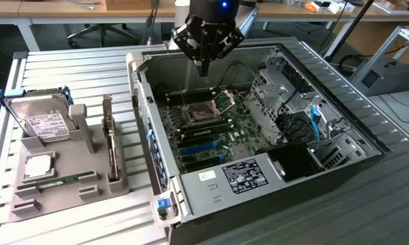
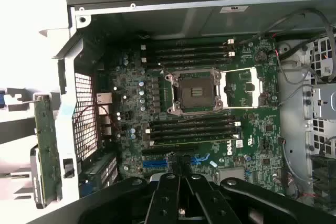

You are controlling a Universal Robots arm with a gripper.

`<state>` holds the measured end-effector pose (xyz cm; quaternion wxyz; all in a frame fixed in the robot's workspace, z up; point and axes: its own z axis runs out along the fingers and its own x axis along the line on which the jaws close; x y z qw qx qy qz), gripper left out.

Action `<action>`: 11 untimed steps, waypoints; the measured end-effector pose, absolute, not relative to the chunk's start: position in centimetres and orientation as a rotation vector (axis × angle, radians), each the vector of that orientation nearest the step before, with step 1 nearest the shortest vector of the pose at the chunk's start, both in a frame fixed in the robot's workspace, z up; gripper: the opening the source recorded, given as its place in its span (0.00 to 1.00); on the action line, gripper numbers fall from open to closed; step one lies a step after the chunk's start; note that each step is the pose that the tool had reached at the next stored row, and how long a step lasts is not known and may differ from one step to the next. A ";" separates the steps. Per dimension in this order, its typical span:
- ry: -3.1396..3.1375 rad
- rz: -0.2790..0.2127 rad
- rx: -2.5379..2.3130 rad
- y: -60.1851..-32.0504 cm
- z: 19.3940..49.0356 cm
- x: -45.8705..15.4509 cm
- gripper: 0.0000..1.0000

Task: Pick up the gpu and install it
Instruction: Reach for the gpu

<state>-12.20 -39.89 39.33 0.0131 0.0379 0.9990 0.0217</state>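
The black two-fingered gripper [image 1: 203, 69], fingers clenched on nothing, hangs over the open grey metal computer case [image 1: 204, 196], while the gpu [image 1: 110, 138], a thin green card, stands edge-up in a grey holder tray [image 1: 75, 153] at the case's nine o'clock in the exterior view, probably to offer a graspable top edge.

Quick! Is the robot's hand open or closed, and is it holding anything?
Hand: closed, holding nothing, hanging over the open computer case. The gpu stands in the grey holder beside the case.
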 end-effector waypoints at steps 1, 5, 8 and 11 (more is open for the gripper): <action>3.112 0.068 0.118 -39.9 39.3 -12.2 0.11; 3.113 0.068 0.118 -39.9 39.3 -12.2 0.11; 3.112 0.068 0.118 -39.9 39.3 -12.2 0.11; 3.112 0.068 0.118 -39.9 39.3 -12.4 0.11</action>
